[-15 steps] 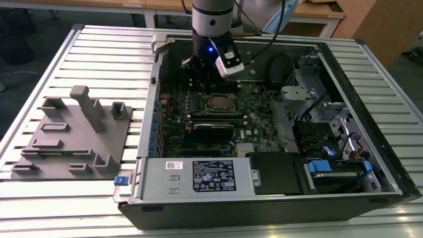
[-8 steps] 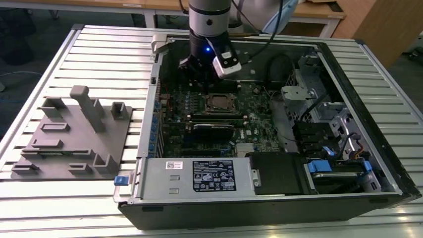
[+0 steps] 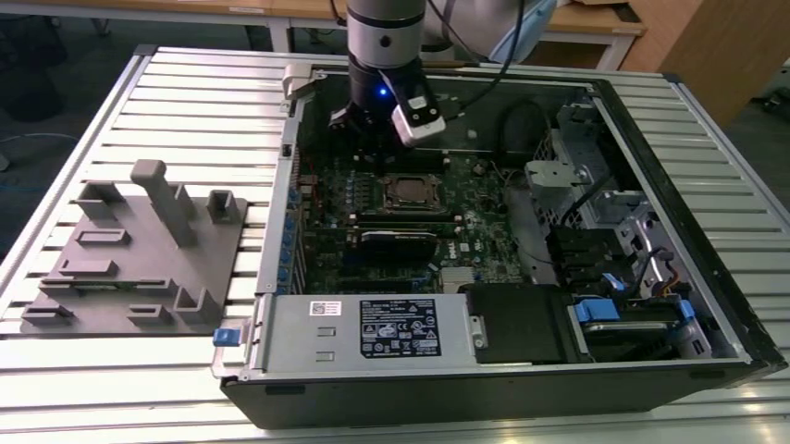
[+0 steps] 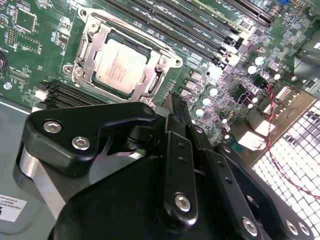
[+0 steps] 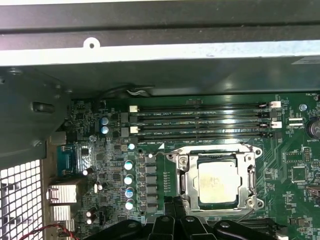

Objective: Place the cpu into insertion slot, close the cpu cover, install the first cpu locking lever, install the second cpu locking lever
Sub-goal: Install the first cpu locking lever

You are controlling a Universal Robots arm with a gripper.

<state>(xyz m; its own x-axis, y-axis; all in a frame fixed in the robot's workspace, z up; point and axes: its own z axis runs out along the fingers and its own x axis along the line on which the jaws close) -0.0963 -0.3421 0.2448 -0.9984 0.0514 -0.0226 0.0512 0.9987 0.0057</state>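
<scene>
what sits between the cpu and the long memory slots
The silver edge of the cpu cover, then a strip of green board, in the first wrist view.

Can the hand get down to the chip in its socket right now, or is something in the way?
Probably yes. The hand hangs above the board close to the chip, whose top lies bare inside the metal frame; no cable or part crosses over it.

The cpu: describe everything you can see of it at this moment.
The cpu is a small flat square chip with a dull silver-grey metal top, faintly marked. It lies flat, seated in the insertion slot on the green motherboard. The silver cpu cover lies down around it, the chip's top showing through its square cut-out.
</scene>
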